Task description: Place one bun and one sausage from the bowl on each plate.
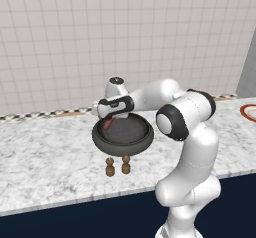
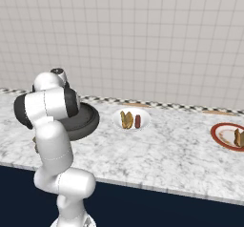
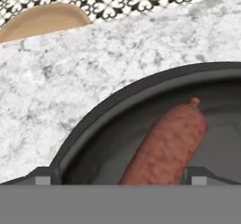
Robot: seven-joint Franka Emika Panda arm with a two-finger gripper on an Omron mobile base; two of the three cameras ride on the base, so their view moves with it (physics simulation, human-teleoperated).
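Red-brown against dark grey, a sausage lies inside the bowl, and the pincer stands right over it: in the hand view one dark tip shows on either side of the sausage's near end, with the sausage running up between them. The tips are spread wider than the sausage, and they show no grip on it; whether they touch it I cannot tell.

The bowl rests on the marble counter, and the hand reaches over the bowl's rear rim from the arm's side. The sausage shows as a red streak toward the bowl's back left, under the hand.

Just in front of the bowl, on the side nearest the counter's edge, stand two small brown shakers, side by side and apart from the bowl.

In the right base view, the white plate lies beside the bowl on the side away from the arm, holding a bun and a sausage side by side. Well beyond that, much farther from the bowl, the red-rimmed plate carries a bun at the picture's edge.

The robot's own elbow stands between the right base camera and much of the bowl.
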